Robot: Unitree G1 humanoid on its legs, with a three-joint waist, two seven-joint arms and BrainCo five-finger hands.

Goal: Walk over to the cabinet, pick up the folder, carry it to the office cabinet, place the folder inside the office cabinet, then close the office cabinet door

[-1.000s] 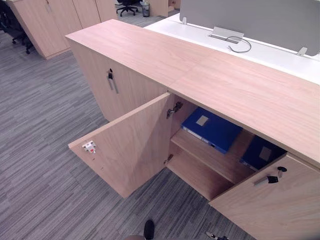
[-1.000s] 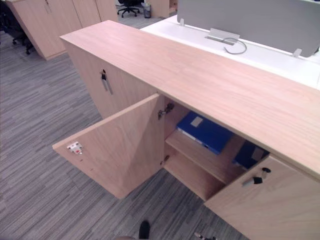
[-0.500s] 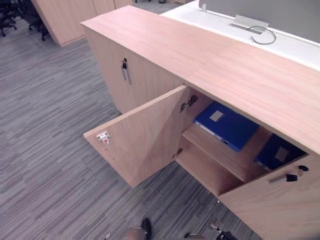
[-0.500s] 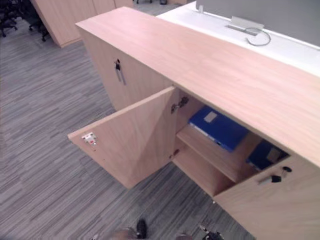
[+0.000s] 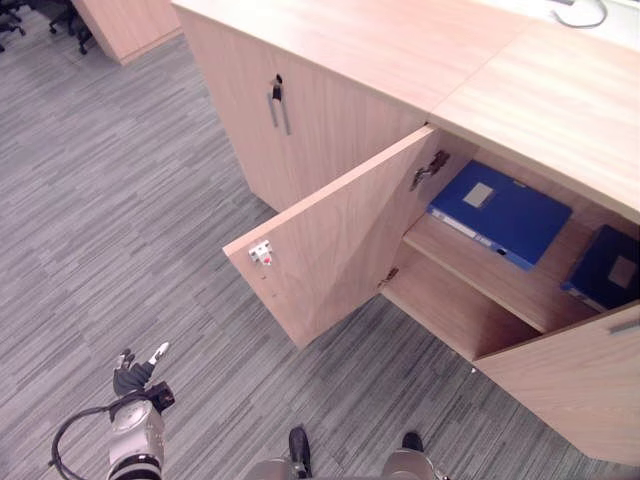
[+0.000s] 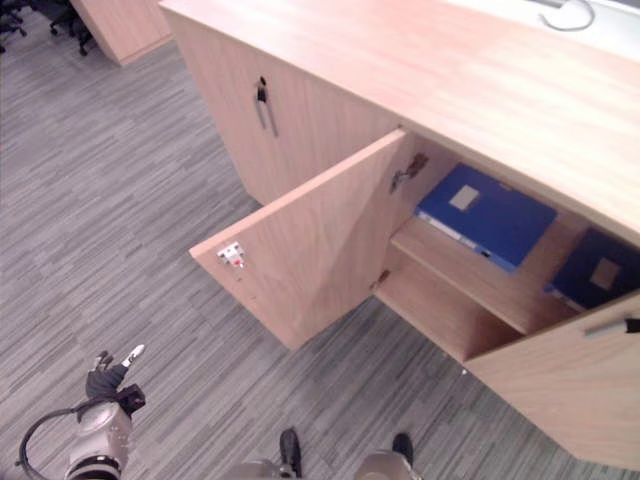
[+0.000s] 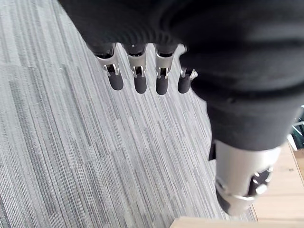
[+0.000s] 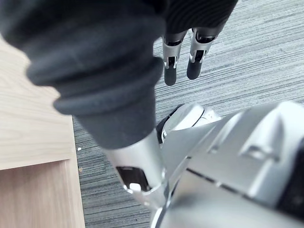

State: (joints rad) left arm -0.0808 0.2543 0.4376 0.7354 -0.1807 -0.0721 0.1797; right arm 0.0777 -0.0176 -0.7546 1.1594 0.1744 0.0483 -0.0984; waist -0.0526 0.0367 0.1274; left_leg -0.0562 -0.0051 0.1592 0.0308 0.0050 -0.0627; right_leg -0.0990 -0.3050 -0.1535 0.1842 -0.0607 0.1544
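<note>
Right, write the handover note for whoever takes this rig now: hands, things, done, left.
Left hand: open, empty, over the carpet.
Right hand: open, empty.
Blue folder lies flat on the upper shelf of the open cabinet, a darker folder beside it.
Done, apparently: folder placed.
Left: shut the left door; the right door is already shut.

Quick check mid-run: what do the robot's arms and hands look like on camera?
The left hand and right hand match: silver fingers with rounded dark tips, and a dark ribbed cover over the back and wrist. The left arm is a smooth silver-grey cylinder.
</note>
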